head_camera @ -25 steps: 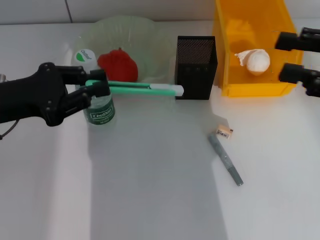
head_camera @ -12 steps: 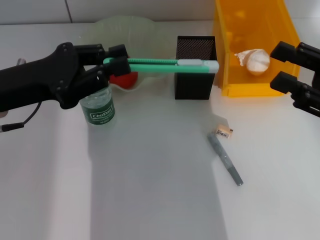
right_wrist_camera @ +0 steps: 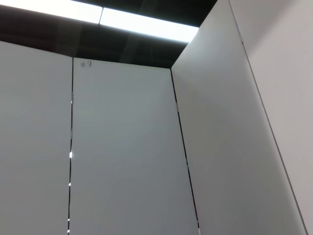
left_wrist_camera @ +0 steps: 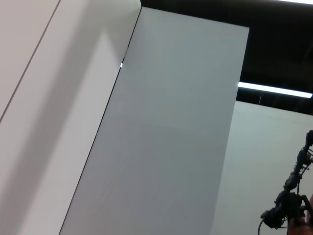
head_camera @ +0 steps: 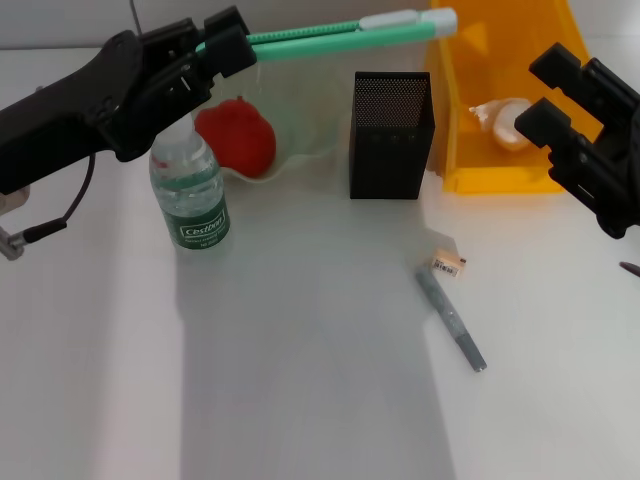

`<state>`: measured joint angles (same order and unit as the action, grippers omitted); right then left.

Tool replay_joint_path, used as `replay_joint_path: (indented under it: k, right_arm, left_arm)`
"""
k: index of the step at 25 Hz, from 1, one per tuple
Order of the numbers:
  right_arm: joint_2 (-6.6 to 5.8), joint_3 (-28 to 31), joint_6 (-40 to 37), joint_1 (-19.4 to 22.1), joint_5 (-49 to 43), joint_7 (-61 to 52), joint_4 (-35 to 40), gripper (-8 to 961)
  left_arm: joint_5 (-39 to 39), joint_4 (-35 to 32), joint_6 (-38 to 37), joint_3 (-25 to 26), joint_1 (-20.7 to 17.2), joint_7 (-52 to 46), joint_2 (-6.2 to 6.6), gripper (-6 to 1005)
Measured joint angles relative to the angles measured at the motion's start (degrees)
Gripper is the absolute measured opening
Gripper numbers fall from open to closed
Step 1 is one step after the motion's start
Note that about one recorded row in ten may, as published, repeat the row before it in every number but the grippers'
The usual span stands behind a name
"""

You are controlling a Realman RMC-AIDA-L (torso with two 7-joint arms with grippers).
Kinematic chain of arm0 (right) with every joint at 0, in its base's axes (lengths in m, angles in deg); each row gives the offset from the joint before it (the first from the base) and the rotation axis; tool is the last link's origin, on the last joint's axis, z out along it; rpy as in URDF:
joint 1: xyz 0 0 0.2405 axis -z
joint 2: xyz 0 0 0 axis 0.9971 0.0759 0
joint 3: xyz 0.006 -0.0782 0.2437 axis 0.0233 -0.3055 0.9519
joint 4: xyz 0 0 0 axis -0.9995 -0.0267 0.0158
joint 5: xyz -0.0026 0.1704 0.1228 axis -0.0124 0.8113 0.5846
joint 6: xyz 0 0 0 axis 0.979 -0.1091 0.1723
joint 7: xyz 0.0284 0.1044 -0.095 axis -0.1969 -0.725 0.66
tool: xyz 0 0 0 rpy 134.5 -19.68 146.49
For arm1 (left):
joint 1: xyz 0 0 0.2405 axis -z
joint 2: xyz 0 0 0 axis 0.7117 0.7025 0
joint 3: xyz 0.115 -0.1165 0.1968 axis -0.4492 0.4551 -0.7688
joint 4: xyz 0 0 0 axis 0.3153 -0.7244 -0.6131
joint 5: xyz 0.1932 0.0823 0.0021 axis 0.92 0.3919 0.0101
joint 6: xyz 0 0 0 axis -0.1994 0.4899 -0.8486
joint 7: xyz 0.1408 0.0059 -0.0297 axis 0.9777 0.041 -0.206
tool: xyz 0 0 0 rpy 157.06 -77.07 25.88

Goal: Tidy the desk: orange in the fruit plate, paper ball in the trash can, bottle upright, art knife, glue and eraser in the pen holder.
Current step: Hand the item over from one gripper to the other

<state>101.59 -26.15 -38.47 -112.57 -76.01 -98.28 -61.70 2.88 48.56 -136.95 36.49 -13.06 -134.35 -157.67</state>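
Note:
In the head view my left gripper [head_camera: 232, 42] is shut on the green art knife [head_camera: 340, 32] and holds it level, high above the table, with its white tip above the black mesh pen holder [head_camera: 392, 135]. The bottle [head_camera: 190, 195] stands upright below my left arm. The red-orange fruit [head_camera: 238, 135] lies in the translucent fruit plate [head_camera: 305, 105]. The paper ball [head_camera: 503, 122] lies in the yellow trash bin [head_camera: 500, 178]. The eraser [head_camera: 449, 264] and the grey glue stick [head_camera: 451, 321] lie on the table. My right gripper [head_camera: 540, 90] is open and empty over the bin.
The white table [head_camera: 300, 380] lies below. Both wrist views show walls and ceiling lights, and the left one also a black robot arm, but none of the desk's things.
My left gripper has lifted the art knife up and to the right, from beside the bottle to above the pen holder. My right gripper has mostly just turned.

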Motion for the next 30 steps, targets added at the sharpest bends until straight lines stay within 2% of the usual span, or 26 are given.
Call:
replay_joint_path:
  k: [8, 9, 10, 14, 30]
  right_arm:
    - [0.13, 1.22, -0.09, -2.67, 1.05, 0.99, -8.04, 573]
    - [0.17, 1.6, -0.09, -3.15, 1.22, 1.0, -9.32, 574]
    - [0.27, 2.41, -0.09, -3.82, 1.26, 1.1, -11.12, 574]
    - [0.38, 5.26, -0.21, -5.21, 1.26, 1.15, -15.52, 574]
    - [0.52, 6.72, 0.27, -11.21, 1.25, 1.44, -20.13, 573]
  left_arm:
    - [-1.49, 1.37, -0.15, -0.29, 0.76, 0.48, -0.53, 203]
    - [-2.09, 1.94, -0.21, -0.33, 1.0, 0.75, -0.61, 203]
    - [-3.79, 5.74, -0.42, -0.39, 2.11, 2.94, -0.71, 203]
    - [-5.47, 7.98, -0.47, -0.36, 2.76, 3.52, -0.79, 203]
    - [-7.97, 12.75, -0.69, -0.46, 3.98, 4.69, -1.21, 203]
